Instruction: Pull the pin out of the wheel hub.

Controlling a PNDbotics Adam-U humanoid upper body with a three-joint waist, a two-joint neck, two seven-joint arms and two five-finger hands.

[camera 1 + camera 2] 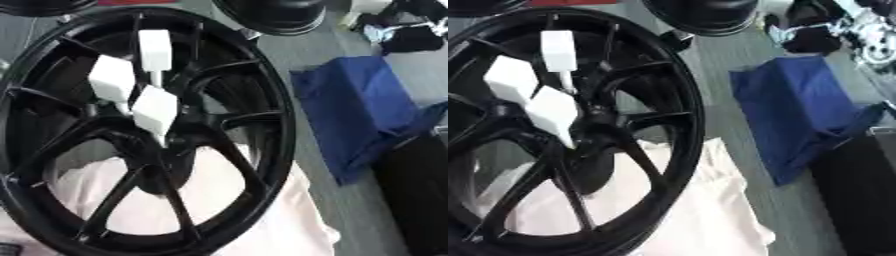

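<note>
Nearest, a pale pink cloth [262,220] lies on the grey floor [346,210] under the lower rim of a large black wheel [267,90]. The wheel leans tilted, filling the left side of both views, its spokes meeting at the hub [162,150]. Three white block-headed pins [156,107] stick up from the hub area, clustered close together just above the centre; thin stems show beneath two of them. Right of the wheel, a crumpled blue cloth [798,110] lies on the floor, with a dark box-like shape [859,190] beside it at the right edge. Farther back sit another black rounded object [280,15] and dark clutter. No robot hand shows in either view, so its state cannot be told.
</note>
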